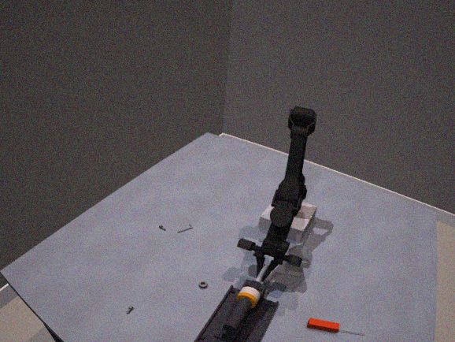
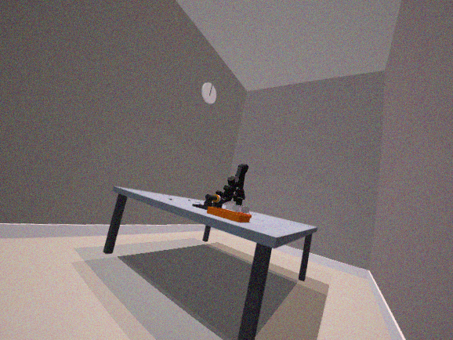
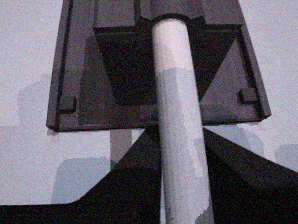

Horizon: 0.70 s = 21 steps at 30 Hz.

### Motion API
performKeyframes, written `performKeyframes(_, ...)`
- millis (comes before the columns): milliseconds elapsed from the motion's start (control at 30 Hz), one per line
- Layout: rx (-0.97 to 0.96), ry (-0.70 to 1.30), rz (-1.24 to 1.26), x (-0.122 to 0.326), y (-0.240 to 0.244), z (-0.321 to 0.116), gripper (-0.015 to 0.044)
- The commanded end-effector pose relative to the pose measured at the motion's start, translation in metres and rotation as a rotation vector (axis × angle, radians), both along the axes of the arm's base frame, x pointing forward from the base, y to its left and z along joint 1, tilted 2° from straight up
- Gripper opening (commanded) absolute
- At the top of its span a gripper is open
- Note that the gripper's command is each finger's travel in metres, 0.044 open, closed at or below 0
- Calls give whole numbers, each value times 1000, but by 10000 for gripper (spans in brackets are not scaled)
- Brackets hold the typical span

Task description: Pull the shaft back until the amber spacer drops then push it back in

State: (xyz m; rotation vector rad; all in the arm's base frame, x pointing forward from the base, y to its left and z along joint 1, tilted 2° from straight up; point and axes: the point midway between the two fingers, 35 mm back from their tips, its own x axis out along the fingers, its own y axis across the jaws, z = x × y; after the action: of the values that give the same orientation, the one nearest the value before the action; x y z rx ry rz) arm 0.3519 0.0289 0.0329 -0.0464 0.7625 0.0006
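My gripper [image 1: 261, 275] [image 3: 171, 133] is shut on the pale shaft [image 1: 263, 271] [image 3: 179, 100], near a dark support block [image 1: 254, 284] [image 3: 117, 37] that the shaft passes into. Beyond that block, a white spacer [image 1: 250, 291] and the amber spacer [image 1: 246, 298] sit side by side in line with the shaft. The amber spacer is on the side of the dark round housing [image 1: 238, 313] and appears to touch it. Amber also shows in the exterior view, small beside the housing [image 2: 210, 198]. The spacers are outside the wrist view. The shaft inside them is hidden.
The dark base tray [image 1: 271, 315] [image 3: 72, 65] holds the assembly. A white box [image 1: 308, 214] stands under the arm. A red-handled tool [image 1: 323, 325] lies to the right; a ring [image 1: 203, 284] and small metal parts lie left. An orange bin [image 2: 229, 214] shows in the exterior view.
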Motion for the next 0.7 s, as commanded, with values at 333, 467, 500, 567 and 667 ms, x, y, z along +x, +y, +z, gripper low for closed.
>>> performKeyframes(333, 1, 0, -3, -2, 0, 0, 0)
performKeyframes(467, 1, 0, -3, -3, 0, 0, 0)
performKeyframes(500, 1, 0, -3, -3, 0, 0, 0)
performKeyframes(567, 1, 0, -3, -3, 0, 0, 0)
performKeyframes(667, 1, 0, -3, -3, 0, 0, 0)
